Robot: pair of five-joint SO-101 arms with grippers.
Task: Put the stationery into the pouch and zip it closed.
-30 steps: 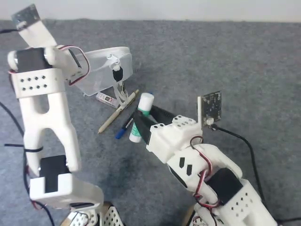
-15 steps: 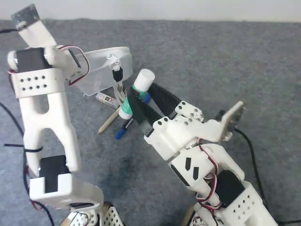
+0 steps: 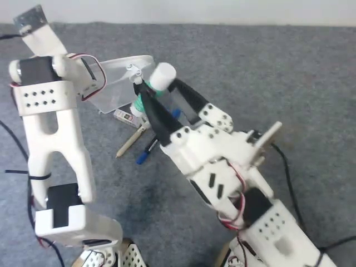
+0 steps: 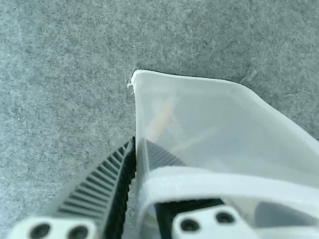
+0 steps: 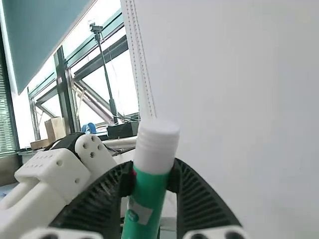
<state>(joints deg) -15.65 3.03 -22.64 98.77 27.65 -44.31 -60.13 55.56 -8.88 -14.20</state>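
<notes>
The translucent white pouch (image 3: 119, 78) is held off the table at the back left, with my left gripper (image 3: 94, 83) shut on its edge; in the left wrist view the black fingers (image 4: 117, 186) pinch the pouch (image 4: 214, 129) wall, and faint stationery shapes show through it. My right gripper (image 3: 153, 97) is shut on a green glue stick (image 3: 162, 73) with a white cap, tilted up right beside the pouch mouth. In the right wrist view the glue stick (image 5: 149, 169) stands upright between the ribbed jaws of the right gripper (image 5: 149, 204).
On the grey carpet below the glue stick lie a beige pen (image 3: 132, 140), a blue pen (image 3: 146, 152) and a small white item (image 3: 125, 117). The left arm's white body (image 3: 55, 144) stands at the left. Open carpet lies to the right.
My right gripper has lifted the glue stick off the carpet and carried it up and left to the pouch mouth. The left arm and pouch have stayed still.
</notes>
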